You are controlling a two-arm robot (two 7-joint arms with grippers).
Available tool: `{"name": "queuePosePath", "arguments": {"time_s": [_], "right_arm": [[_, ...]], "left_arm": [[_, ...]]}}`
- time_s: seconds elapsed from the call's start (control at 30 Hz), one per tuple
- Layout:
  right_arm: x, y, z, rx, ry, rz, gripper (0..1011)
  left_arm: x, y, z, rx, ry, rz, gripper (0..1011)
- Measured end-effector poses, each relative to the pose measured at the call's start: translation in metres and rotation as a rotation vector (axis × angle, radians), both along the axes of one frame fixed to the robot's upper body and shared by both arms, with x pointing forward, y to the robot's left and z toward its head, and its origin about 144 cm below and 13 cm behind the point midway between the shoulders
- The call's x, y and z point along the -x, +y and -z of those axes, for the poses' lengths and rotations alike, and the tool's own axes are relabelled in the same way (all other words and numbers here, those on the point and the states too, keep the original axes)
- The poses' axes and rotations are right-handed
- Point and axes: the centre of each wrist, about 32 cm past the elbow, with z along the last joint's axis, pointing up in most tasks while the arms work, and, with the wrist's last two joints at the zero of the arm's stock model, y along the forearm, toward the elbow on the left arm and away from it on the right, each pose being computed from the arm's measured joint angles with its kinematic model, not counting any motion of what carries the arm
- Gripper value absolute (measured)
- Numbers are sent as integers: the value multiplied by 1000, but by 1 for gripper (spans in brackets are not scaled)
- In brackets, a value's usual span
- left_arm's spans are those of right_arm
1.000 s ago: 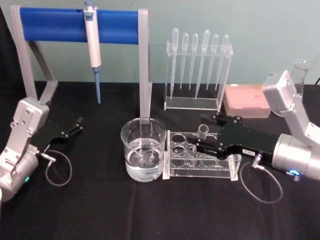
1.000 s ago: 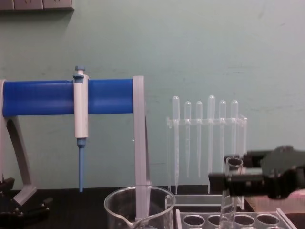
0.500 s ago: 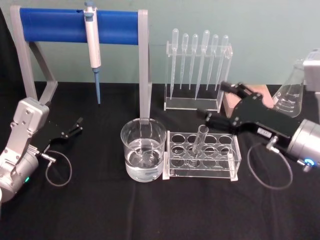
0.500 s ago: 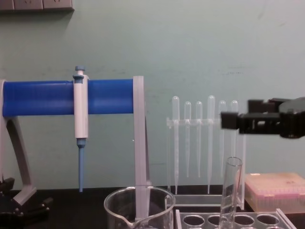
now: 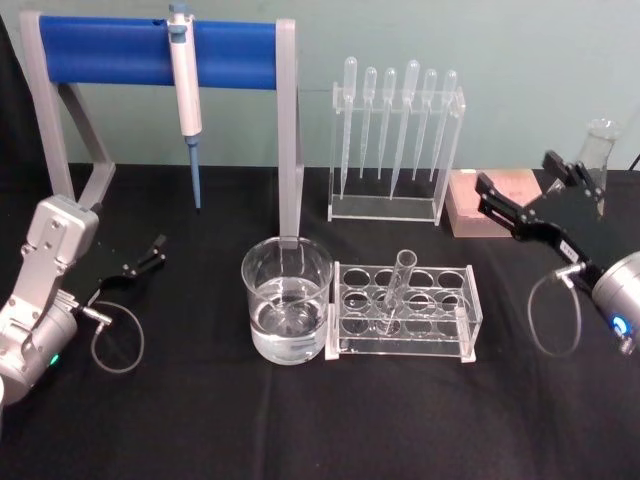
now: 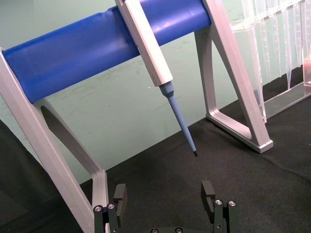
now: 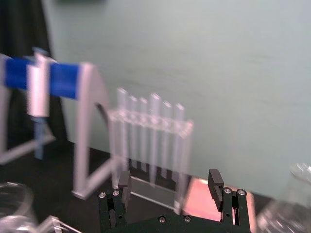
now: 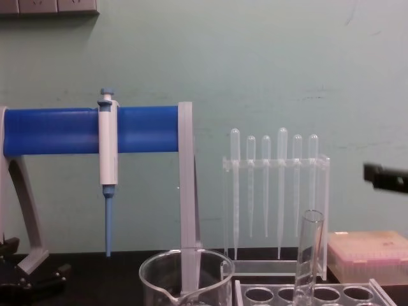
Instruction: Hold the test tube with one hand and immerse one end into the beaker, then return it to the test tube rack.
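- Right gripper (image 5: 512, 207) hangs off to the right of the table, above the pink tip box (image 5: 497, 200) and well apart from the tube; the right wrist view shows its 2 fingers (image 7: 124, 186) spread with nothing between them.
- Left gripper (image 5: 152, 252) sits low on the left side of the black table (image 5: 300, 420), near the foot of the blue-barred stand (image 5: 160, 50), its fingers (image 6: 120, 194) apart and empty.
- Standing in the clear rack (image 5: 405, 310), the test tube (image 5: 396, 291) leans slightly in 1 of the holes of the row nearest the robot, its open rim up, free of either gripper.
- Just left of the rack, touching or nearly touching its end, the beaker (image 5: 287, 300) holds clear liquid partway up.
- Judging by the thin clear glass, the tube should be light, stiff and brittle, and slick to hard pads, so a gentle, steady squeeze suits it better than a hard clamp.
- Best hold looks to be the upper part that stands clear of the rack, a little below the flared rim, which leaves the rounded lower end free for dipping.
- Lifting straight along the tube's own lean would spare it from levering against the hole's edge; a sideways tug risks a crack or a tipped rack.
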Motion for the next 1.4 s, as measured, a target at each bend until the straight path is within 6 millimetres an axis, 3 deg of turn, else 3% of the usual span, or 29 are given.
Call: {"name": "queuePosePath", "arguments": {"time_s": [0.27,0.4,1.4], "right_arm": [[-5,3,32,13,66,100,1002],[-6,5,38,21,78,109,1002],[-6,8,39,36,88,88,1002]], "left_arm": [[0,0,0,0,0,0,1000],[0,0,0,0,0,0,1000],[0,0,0,0,0,0,1000]]}}
